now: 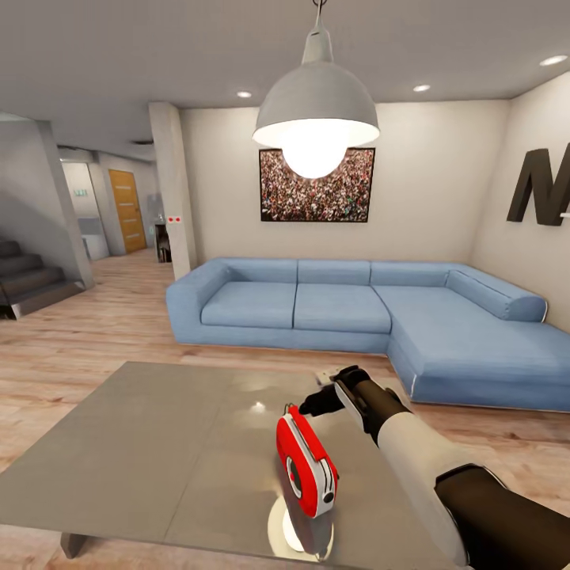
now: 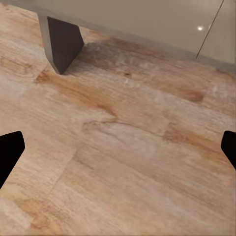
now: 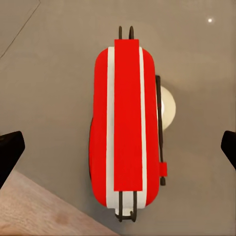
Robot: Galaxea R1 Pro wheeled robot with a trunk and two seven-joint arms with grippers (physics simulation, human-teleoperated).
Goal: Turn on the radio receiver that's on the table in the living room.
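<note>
1. The radio receiver stands upright on the coffee table, close to the table's near edge and towards its right end. Its dial face is turned to the left side of the table and its handle side points up. That upright pose leaves the top and both faces free to reach.

2. The right gripper hangs over the table just beyond the receiver and a little above it, not touching it. The right wrist view looks straight down on the receiver's red top with its white trim strips, so the arm seems lined up for a descent onto it.

3. The right gripper's fingertips sit wide apart at the two sides of that view, with the receiver between them and clear of both. The gripper is spread and holds nothing.

4. The left gripper is also spread and empty. Its wrist view looks down on the wood floor beside a grey table leg, so this arm appears parked low, out of the way.

5. The light-blue sofa lies well beyond the table's far edge, and the dome pendant lamp hangs above the table.

6. Judgement: the switching-on is not yet done; the next move needs contact with the receiver.
</note>
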